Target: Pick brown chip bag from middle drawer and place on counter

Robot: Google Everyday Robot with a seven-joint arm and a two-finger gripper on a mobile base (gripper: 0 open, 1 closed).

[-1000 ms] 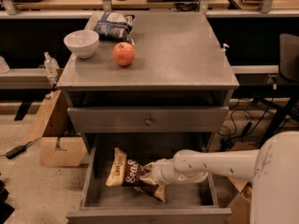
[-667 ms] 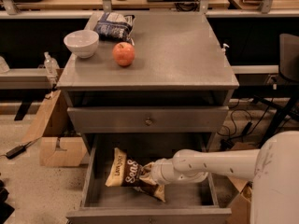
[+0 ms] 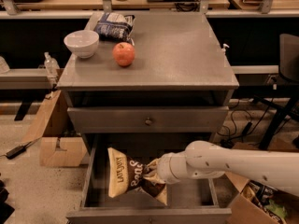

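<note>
The brown chip bag (image 3: 122,175) hangs from my gripper above the floor of the open middle drawer (image 3: 89,183), left of centre, its right end crumpled. My gripper (image 3: 153,171) reaches in from the right on a white arm and is shut on that crumpled end, raised from where it gripped the bag. The fingers are mostly hidden by the bag's folds. The grey counter (image 3: 180,50) is above, its right half bare.
On the counter's left stand a white bowl (image 3: 81,42), a red apple (image 3: 124,54) and a dark blue-and-white snack bag (image 3: 114,26). A shut drawer front with a knob (image 3: 148,121) overhangs the open drawer. Cardboard boxes (image 3: 55,146) lie left; a chair (image 3: 286,73) is right.
The bag's left end is higher and more to the left. The arm has risen, lifting the bag.
</note>
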